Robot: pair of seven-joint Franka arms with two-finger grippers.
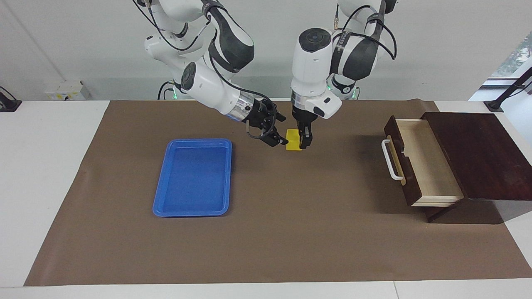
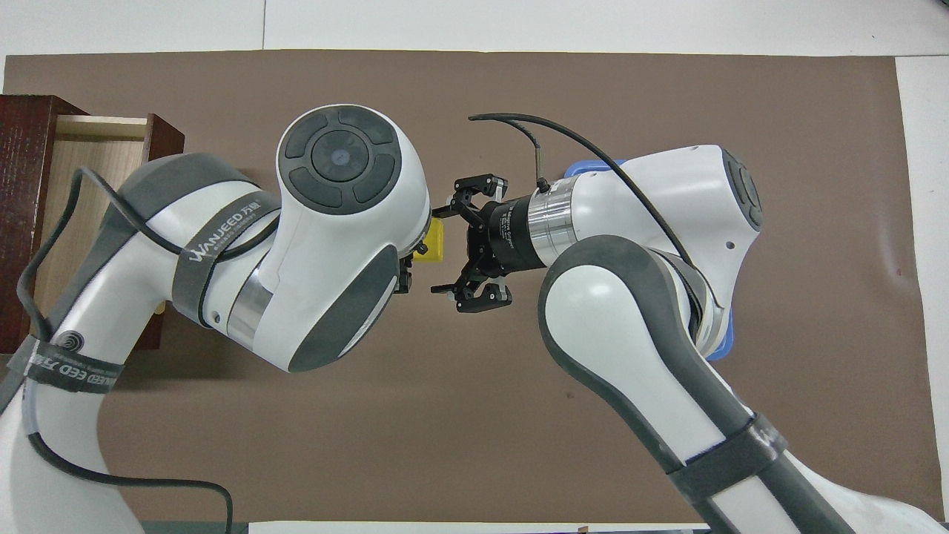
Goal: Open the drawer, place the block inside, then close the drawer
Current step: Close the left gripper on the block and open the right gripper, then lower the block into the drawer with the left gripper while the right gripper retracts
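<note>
The drawer (image 1: 428,166) of the dark wood box (image 1: 478,153) stands pulled open at the left arm's end of the table, its pale interior bare and its white handle (image 1: 390,160) facing the table's middle. It also shows in the overhead view (image 2: 81,156). The yellow block (image 1: 293,139) is at mid-table between the two grippers. My left gripper (image 1: 302,143) points straight down and is shut on the block. My right gripper (image 1: 282,131) slants down beside the block, fingers spread wide, not touching it. From overhead the block (image 2: 430,241) sits between the right gripper's (image 2: 439,250) open fingers; the left gripper is hidden under its wrist.
A flat blue tray (image 1: 193,178) lies on the brown mat (image 1: 291,232) toward the right arm's end, holding nothing. From overhead only two corners of the tray (image 2: 593,167) show past the right arm.
</note>
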